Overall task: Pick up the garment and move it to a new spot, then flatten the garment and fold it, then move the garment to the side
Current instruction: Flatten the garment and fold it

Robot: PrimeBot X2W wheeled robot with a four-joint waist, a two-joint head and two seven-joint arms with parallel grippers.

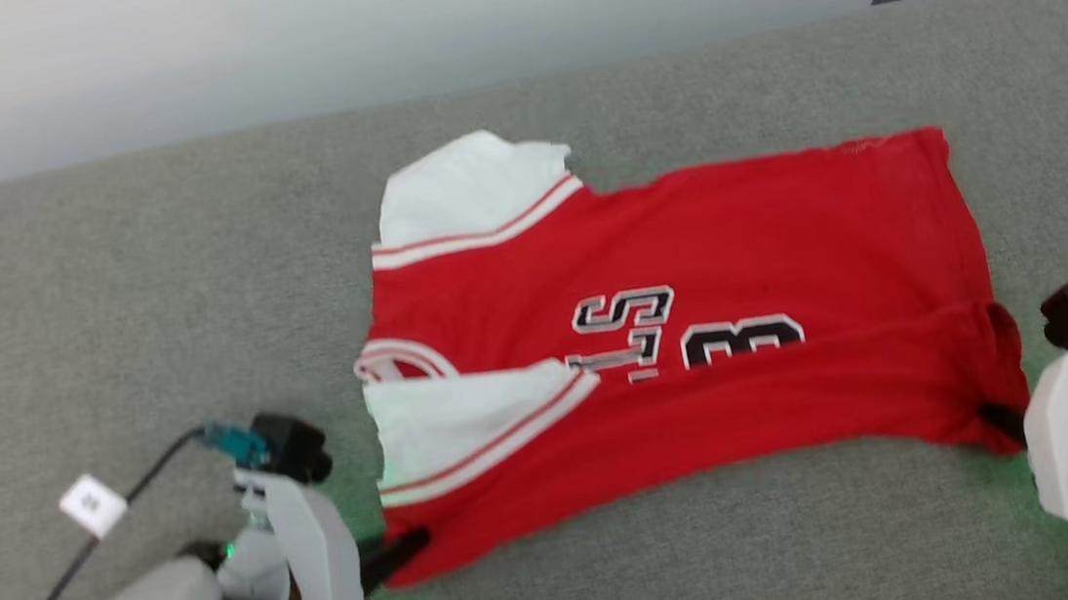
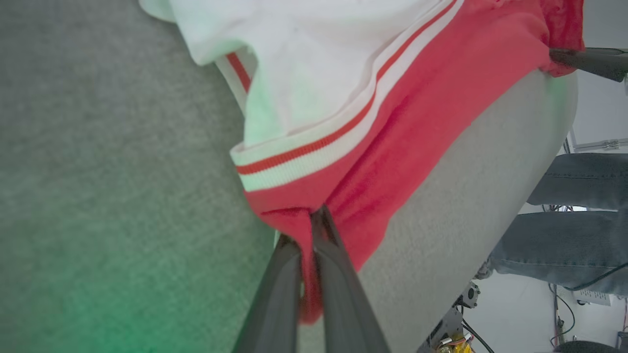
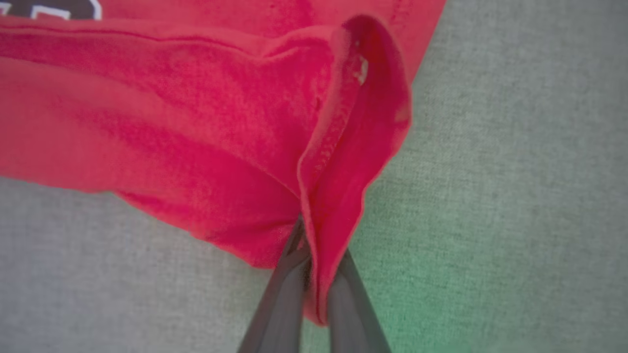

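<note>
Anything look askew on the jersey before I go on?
Yes. On the jersey, the hem corner pinched by the right claw puckers into an open loop instead of lying flat on the grey cushion.

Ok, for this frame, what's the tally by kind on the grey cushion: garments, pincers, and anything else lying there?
Jersey T-shirt: 1
Pincers: 2, the left pincer and the right pincer, each shut on the shirt's near edge
White tag: 1
Black cable: 1
Total: 5
</note>
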